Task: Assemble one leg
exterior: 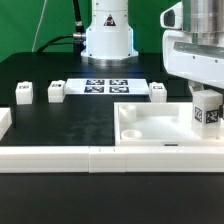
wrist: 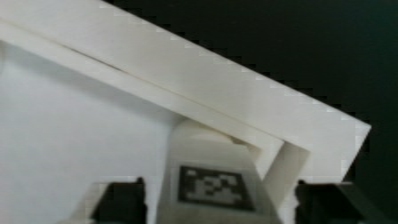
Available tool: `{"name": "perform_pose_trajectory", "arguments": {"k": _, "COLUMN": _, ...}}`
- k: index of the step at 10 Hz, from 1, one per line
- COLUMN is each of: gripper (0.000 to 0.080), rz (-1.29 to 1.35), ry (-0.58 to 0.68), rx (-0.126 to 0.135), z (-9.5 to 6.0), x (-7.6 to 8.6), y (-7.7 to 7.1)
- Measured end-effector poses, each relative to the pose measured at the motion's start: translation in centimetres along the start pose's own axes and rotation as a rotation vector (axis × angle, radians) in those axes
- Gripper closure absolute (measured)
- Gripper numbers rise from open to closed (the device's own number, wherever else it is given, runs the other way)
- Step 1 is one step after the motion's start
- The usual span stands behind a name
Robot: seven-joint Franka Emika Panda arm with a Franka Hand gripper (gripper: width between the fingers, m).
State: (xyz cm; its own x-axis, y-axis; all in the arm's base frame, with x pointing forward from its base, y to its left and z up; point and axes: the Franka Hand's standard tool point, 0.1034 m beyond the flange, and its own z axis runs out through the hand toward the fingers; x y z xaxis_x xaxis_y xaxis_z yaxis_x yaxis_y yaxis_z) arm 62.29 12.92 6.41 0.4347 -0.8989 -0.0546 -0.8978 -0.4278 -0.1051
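My gripper (exterior: 205, 92) is over the right end of the large white tray-like panel (exterior: 150, 128) and is open around a leg (exterior: 208, 112). The leg is a small white post with its black-and-white tag facing the camera, upright at the panel's right corner. In the wrist view the leg (wrist: 217, 180) sits between my two dark fingers (wrist: 121, 200), above the panel's raised rim (wrist: 214, 90). I cannot tell whether its lower end touches the panel. Three more legs stand on the black table: two at the exterior view's left (exterior: 22, 94) (exterior: 55, 90) and one right of the middle (exterior: 158, 92).
The marker board (exterior: 105, 86) lies flat behind the legs, in front of the arm's white base (exterior: 107, 35). A low white wall (exterior: 60, 158) runs along the table's front edge, with a white block (exterior: 4, 122) at the far left.
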Motion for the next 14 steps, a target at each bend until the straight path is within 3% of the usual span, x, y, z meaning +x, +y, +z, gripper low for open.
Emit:
{"name": "perform_pose_trajectory", "arguments": {"k": 1, "gripper": 0.0202, "rz": -0.036, "ry": 0.0, "rx": -0.001, "z": 0.0, "x": 0.0, "y": 0.0}}
{"name": "perform_pose_trajectory", "arguments": {"k": 3, "gripper": 0.0161, "rz": -0.28, "ry": -0.013, "rx": -0.022, "z": -0.3, "x": -0.1, "y": -0.1}}
{"name": "perform_pose_trajectory", "arguments": {"k": 4, "gripper": 0.0153, "rz": -0.536, "ry": -0.018, "rx": -0.065, "z": -0.7, "x": -0.1, "y": -0.4}}
{"name": "perform_pose_trajectory", "arguments": {"k": 5, "gripper": 0.0153, "rz": -0.674, "ry": -0.022, "rx": -0.091, "z": -1.0, "x": 0.0, "y": -0.7}}
{"name": "perform_pose_trajectory", "arguments": {"k": 7, "gripper": 0.015, "rz": -1.005, "ry": -0.013, "rx": -0.121, "z": -1.1, "x": 0.2, "y": -0.7}}
{"name": "perform_pose_trajectory", "arguments": {"k": 10, "gripper": 0.015, "rz": -1.309, "ry": -0.016, "rx": -0.113, "z": -1.1, "x": 0.7, "y": -0.8}}
{"name": "perform_pose_trajectory", "arguments": {"k": 13, "gripper": 0.015, "rz": -1.397, "ry": -0.022, "rx": -0.113, "z": -1.1, "x": 0.8, "y": -0.7}}
{"name": "perform_pose_trajectory", "arguments": {"k": 14, "gripper": 0.0263, "rz": -1.397, "ry": -0.022, "rx": -0.113, "z": -1.1, "x": 0.8, "y": -0.7}}
